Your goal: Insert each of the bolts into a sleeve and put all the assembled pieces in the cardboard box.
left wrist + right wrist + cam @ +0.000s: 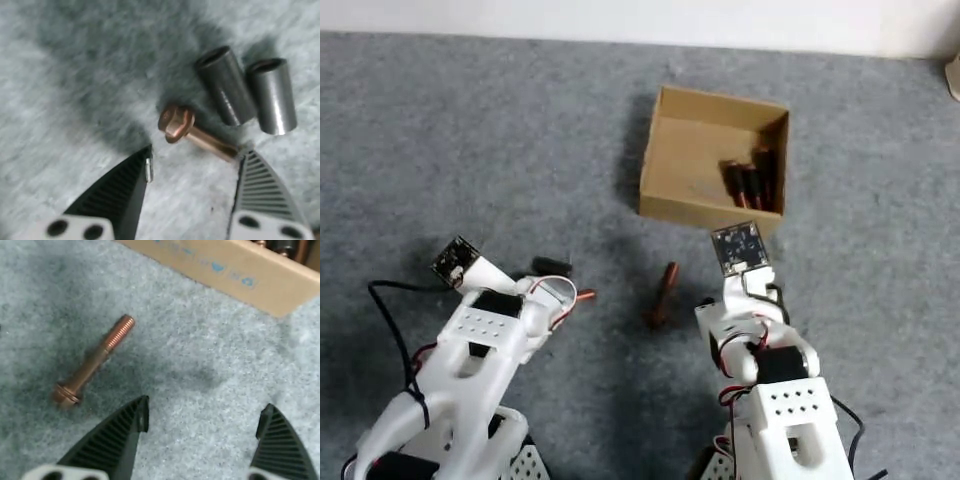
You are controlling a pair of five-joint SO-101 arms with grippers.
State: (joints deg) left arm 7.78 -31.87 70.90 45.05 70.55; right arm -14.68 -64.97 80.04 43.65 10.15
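Two dark grey sleeves point(225, 85) point(272, 95) lie side by side on the grey carpet, with a copper bolt point(192, 132) right next to them. My left gripper point(197, 152) is open just above this bolt, and the shank's end lies near one fingertip point(245, 160). A second copper bolt point(92, 362) lies alone on the carpet point(663, 295), off to one side of my open right gripper point(206, 405). The cardboard box point(660, 150) stands beyond it, holding several dark assembled pieces point(752, 180) against one wall.
The left arm point(490, 330) and the right arm point(760, 350) stand at the near edge of the carpet. The box's near wall point(240, 270) is close ahead of the right gripper. Open carpet stretches to the far left.
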